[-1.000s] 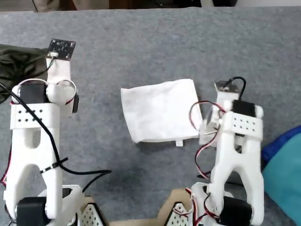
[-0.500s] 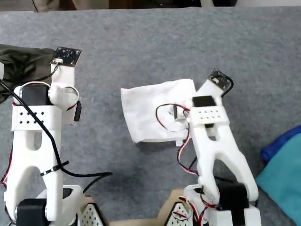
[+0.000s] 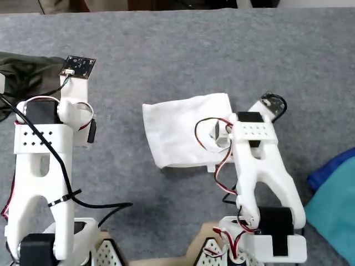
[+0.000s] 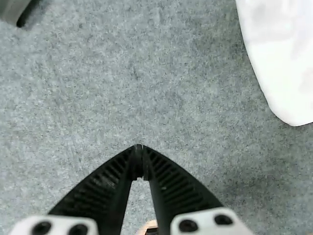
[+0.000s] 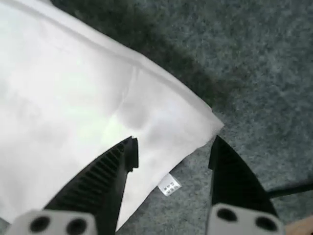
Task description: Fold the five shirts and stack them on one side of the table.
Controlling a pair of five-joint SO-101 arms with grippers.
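Note:
A folded white shirt (image 3: 186,130) lies in the middle of the grey table. My right arm (image 3: 252,136) hangs over its right edge. In the right wrist view my right gripper (image 5: 173,144) is open, its fingers straddling a corner of the white shirt (image 5: 88,98), close above the cloth; a small tag (image 5: 169,186) sticks out at the hem. My left arm (image 3: 41,138) stands apart at the left. My left gripper (image 4: 138,159) is shut on nothing above bare felt, with the white shirt (image 4: 283,58) off to one side.
A dark green shirt (image 3: 22,75) lies bunched at the table's left edge behind my left arm. A teal and blue shirt (image 3: 335,191) sits at the right edge. Bare grey felt (image 3: 183,50) stretches across the far half.
My right arm swung left from beside the white shirt to over its right edge, then eased slightly back right. My left arm's wrist shifted a little to the right early on.

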